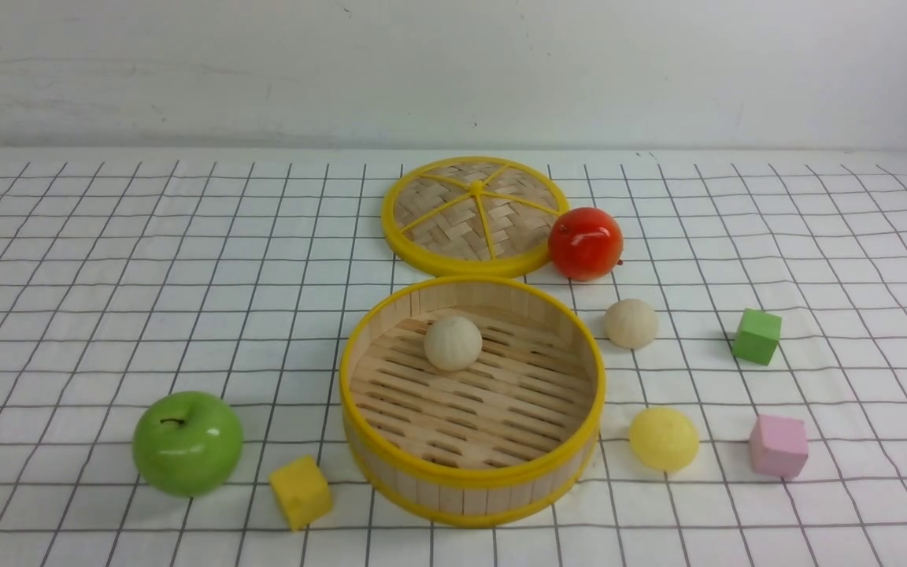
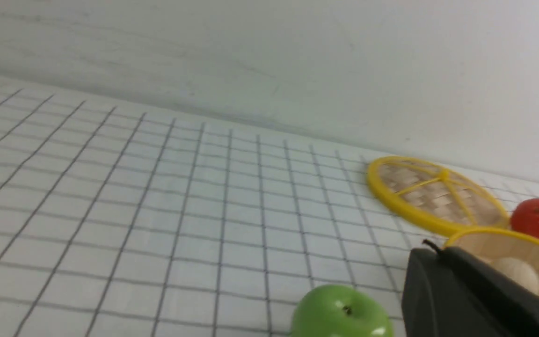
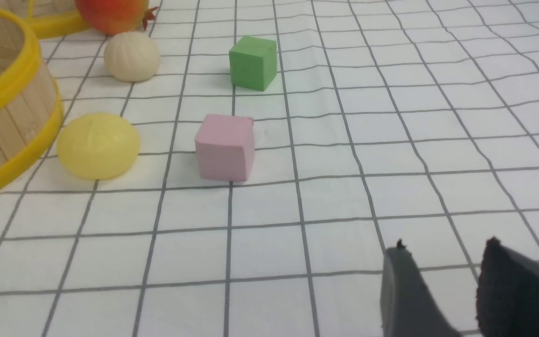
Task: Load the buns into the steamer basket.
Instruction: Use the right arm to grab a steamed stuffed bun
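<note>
Your steamer basket (image 1: 453,498) sits just past your left pincer (image 2: 431,252), which is pressed together. One cream bun (image 1: 453,342) lies inside it. Your right pincer (image 3: 445,252) is spread, holding nothing. The yellow bun (image 3: 97,145) and other cream bun (image 3: 131,56) lie on the counter (image 1: 107,315) well ahead of it.

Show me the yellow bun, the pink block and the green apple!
yellow bun (image 1: 664,439): front view, middle of its dome.
pink block (image 3: 225,159): right wrist view, its front face.
green apple (image 1: 187,443): front view, middle of its skin.
</note>
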Controlling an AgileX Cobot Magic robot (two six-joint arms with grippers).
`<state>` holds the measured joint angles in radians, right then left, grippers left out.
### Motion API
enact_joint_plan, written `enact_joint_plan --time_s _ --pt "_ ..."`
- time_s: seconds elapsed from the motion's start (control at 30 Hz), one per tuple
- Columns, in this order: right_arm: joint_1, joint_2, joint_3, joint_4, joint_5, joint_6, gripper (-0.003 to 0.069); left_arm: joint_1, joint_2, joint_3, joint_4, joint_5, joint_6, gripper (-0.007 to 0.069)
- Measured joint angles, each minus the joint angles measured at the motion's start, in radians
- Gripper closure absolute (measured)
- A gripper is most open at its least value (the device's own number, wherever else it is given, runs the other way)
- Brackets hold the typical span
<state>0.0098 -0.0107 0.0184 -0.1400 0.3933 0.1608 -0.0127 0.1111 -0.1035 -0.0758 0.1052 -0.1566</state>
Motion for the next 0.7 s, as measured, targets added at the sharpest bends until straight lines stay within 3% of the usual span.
enact_joint_plan --time_s 0.33,0.7 --pt "0.0 0.0 0.0 0.0 0.0 0.0 0.0418 0.039 -0.122 0.131 0.044 0.291 -0.011 0.0638" --pt "0.0 0.0 0.0 0.0 0.0 0.0 0.0418 0.039 -0.122 0.131 0.043 0.294 -0.018 0.0638"
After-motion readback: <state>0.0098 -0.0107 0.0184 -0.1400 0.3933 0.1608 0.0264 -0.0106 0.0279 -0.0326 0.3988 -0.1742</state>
